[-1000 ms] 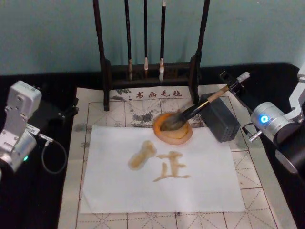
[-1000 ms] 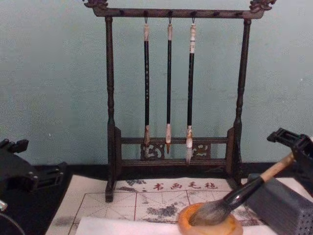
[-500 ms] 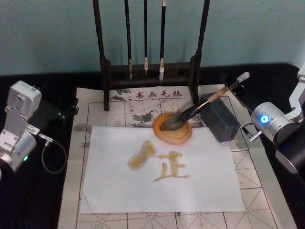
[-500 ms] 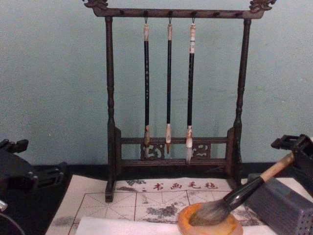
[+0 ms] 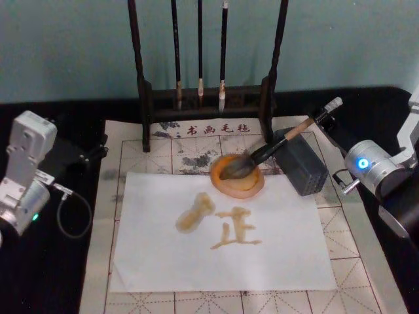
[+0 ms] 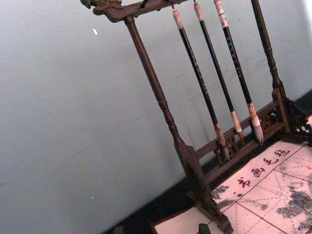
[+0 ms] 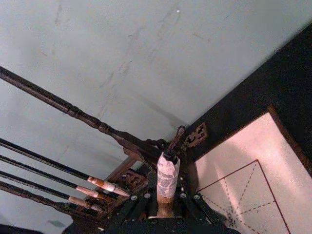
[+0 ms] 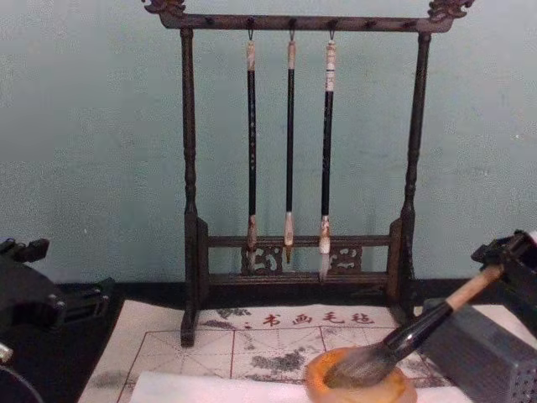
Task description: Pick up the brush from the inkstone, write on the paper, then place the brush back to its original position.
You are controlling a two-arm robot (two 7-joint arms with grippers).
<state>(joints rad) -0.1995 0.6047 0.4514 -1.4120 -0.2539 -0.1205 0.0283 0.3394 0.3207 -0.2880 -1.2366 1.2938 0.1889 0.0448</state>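
The brush (image 5: 268, 152) lies with its grey bristle head in the round orange-rimmed inkstone (image 5: 253, 188). Its pale handle slants up over a grey ribbed block (image 5: 302, 167). My right gripper (image 5: 325, 118) is at the handle's white-wrapped end, closed on it and clamping it. In the right wrist view that wrapped end (image 7: 166, 178) with its loop stands between the black fingers. The white paper (image 5: 281, 261) lies in front of the inkstone and bears tan wet strokes (image 5: 236, 234). My left gripper (image 5: 84, 156) stays parked at the far left, off the mat.
A dark wooden rack (image 5: 209, 98) with three thin black-handled brushes (image 8: 289, 151) stands behind the inkstone. A beige grid mat (image 5: 163, 154) with red characters lies under the paper. A black tabletop (image 5: 65, 275) flanks the mat on both sides.
My right gripper has closed on the handle's end. The brush has stayed put in the inkstone. The left arm has not moved.
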